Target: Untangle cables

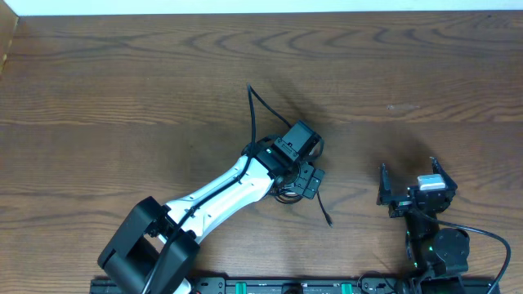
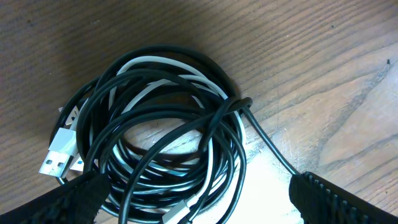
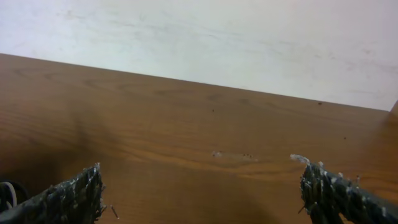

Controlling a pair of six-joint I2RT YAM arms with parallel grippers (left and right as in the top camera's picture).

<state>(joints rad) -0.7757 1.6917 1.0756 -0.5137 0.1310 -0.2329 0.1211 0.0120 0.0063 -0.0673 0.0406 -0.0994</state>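
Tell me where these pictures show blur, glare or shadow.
Left wrist view: cables sharp, left fingers blurred near the lens, a bright patch on the table at lower right. Right wrist view: right fingers soft, shadow on the table's left. Overhead view: sharp, evenly lit.

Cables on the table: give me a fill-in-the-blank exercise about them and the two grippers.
In the coil of cables, one cord is ___ and the rest are black. The left gripper hangs over the coil with its jaws ___. The right gripper, open, holds ___. Missing words: white; open; nothing.
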